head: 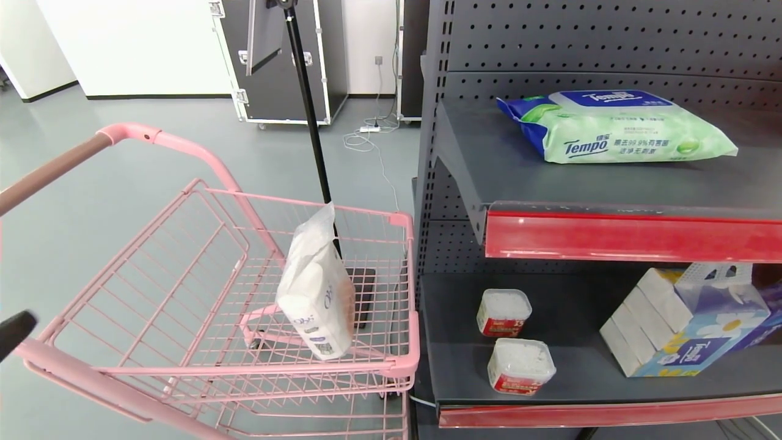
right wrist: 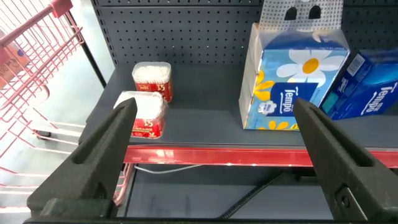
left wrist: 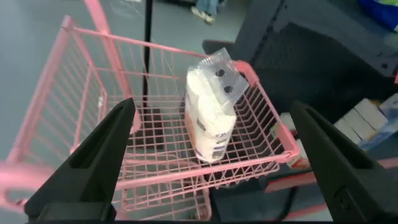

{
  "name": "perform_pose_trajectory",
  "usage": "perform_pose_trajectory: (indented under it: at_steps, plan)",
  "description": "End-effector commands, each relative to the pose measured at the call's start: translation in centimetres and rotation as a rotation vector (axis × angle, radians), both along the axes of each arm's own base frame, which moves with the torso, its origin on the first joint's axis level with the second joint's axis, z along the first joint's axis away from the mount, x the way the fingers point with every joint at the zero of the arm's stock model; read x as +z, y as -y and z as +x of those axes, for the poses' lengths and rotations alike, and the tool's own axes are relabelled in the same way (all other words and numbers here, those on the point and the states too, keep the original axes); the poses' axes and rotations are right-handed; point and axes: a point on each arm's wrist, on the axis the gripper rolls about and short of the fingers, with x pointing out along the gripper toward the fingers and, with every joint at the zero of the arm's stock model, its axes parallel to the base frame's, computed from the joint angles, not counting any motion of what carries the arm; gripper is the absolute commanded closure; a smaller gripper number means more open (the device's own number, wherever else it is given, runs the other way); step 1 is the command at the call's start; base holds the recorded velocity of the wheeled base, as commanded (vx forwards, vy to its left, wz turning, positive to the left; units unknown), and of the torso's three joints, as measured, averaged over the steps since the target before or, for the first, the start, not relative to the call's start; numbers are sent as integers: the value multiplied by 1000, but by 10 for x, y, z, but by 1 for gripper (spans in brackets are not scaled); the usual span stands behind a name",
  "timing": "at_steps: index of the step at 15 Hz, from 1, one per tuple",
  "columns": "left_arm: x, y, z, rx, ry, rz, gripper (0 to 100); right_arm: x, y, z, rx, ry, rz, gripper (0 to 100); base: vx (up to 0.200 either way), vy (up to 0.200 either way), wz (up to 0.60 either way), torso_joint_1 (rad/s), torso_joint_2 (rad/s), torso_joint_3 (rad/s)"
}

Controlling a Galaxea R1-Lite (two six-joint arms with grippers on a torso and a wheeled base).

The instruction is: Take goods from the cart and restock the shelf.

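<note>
Pickup is the step in hand: the left gripper (left wrist: 211, 106) hangs beside the cart (head: 244, 370), jaws wide apart, facing the white bag (head: 314, 293) standing inside on the shelf side — next it needs to reach forward and close on the bag's body. The right gripper (right wrist: 214, 102), jaws also apart, faces the lower shelf (head: 452, 318), where tubs (head: 504, 313) and a tissue pack (head: 684, 324) leave bare space between them. The cart's wire wall crowds the bag.

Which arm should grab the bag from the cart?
Left: the left gripper, jaws open, hangs near the pink wire cart facing the white plastic bag; the right gripper faces the grey lower shelf.
</note>
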Motion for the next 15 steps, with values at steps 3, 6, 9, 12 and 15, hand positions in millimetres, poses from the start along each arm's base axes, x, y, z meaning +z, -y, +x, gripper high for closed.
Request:
perform_pose_trajectory:
  at_steps: [3, 6, 9, 12, 15]
  plan:
    - [-28, 33, 138, -148, -328, 29, 0, 0, 0, 0, 0, -1, 1, 0, 0, 0, 0, 0, 0, 0]
    - [-47, 47, 161, -134, -380, 61, 0, 0, 0, 0, 0, -1, 1, 0, 0, 0, 0, 0, 0, 0]
    - [-60, 62, 154, -168, -423, 97, 0, 0, 0, 0, 0, -1, 1, 0, 0, 0, 0, 0, 0, 0]
    - [-73, 74, 155, -187, -467, 131, 0, 0, 0, 0, 0, -1, 1, 0, 0, 0, 0, 0, 0, 0]
    - [-79, 92, 160, -218, -449, 153, 0, 0, 0, 0, 0, -1, 1, 0, 0, 0, 0, 0, 0, 0]
